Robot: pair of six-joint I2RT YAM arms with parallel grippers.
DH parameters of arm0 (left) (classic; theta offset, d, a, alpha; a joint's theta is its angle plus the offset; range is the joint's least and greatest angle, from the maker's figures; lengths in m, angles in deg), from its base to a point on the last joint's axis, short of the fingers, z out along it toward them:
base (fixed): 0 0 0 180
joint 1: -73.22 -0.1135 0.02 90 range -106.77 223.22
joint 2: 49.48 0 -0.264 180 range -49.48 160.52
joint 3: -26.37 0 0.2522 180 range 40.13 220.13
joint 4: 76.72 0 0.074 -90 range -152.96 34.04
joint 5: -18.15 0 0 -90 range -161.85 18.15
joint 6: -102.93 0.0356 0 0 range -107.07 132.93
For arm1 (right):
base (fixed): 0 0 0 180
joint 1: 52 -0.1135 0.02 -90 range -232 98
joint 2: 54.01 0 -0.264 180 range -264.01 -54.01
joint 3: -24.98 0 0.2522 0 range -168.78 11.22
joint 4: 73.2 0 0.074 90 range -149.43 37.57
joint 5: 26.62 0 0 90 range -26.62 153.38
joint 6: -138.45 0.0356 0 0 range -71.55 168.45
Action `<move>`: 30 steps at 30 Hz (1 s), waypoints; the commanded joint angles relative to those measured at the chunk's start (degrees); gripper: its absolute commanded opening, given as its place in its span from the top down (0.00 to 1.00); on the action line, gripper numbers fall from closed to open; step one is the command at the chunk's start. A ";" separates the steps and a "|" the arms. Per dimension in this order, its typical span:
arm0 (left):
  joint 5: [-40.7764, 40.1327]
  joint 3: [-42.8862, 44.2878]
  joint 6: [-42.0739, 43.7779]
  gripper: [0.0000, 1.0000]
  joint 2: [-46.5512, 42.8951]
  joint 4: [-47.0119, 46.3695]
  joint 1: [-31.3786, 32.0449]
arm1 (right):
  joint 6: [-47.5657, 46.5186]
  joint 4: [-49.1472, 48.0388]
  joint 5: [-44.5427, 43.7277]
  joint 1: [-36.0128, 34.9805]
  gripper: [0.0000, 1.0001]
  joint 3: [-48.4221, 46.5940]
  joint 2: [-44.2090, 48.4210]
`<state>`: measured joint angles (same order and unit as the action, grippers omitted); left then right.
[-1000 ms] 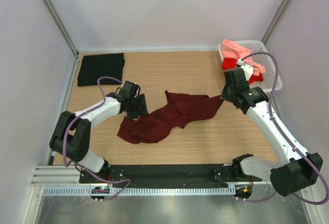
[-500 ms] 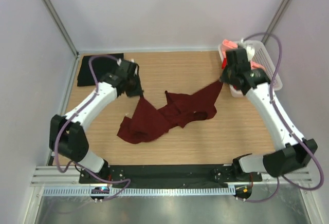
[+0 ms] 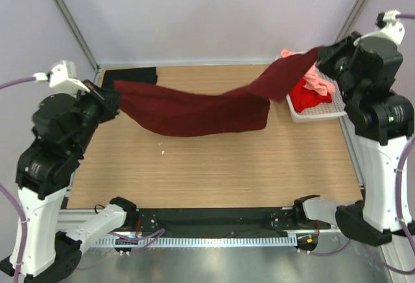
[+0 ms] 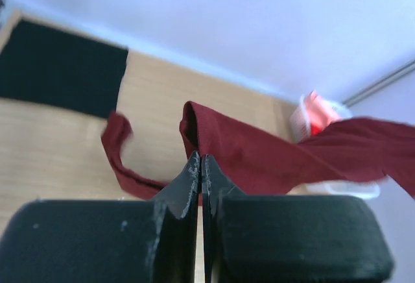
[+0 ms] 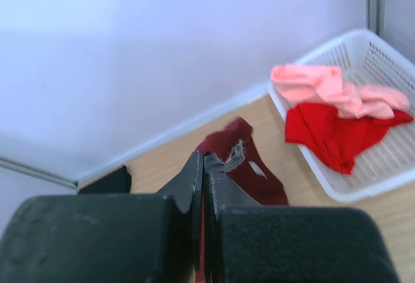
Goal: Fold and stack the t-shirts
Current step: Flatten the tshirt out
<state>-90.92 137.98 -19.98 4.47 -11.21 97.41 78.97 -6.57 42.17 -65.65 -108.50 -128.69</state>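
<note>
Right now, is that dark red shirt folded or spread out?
Spread out, not folded: the maroon shirt hangs stretched between the left gripper and the right gripper, sagging in the middle.

No legible lettering, label, brand, number or sign to read anywhere across the three views.

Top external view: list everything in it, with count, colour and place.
table: one, light wood, under both arms
basket: one, white lattice, far right of the table
maroon t-shirt: one, dark maroon, stretched in the air above the table
black t-shirt: one, black, flat at the far left corner
red t-shirt: one, bright red, in the basket
pink t-shirt: one, salmon pink, in the basket, against the red one
left end effector: one, black, shut on the maroon t-shirt
right end effector: one, black, shut on the maroon t-shirt
</note>
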 commanded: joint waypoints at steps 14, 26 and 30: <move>5.56 -54.77 -26.15 0.34 -17.38 3.17 -0.28 | 8.94 -3.37 17.86 0.11 0.99 62.67 29.84; 19.95 -62.86 -24.94 0.37 -13.97 -9.11 -0.28 | 9.56 -5.84 24.99 0.03 0.99 68.39 36.00; 19.95 -64.88 -23.61 0.44 -7.47 -13.51 -0.19 | 7.98 -7.33 26.05 0.11 0.99 69.71 35.48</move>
<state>-72.76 73.72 -45.27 -5.73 -18.32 97.41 87.82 -10.51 65.71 -65.65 -39.52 -92.95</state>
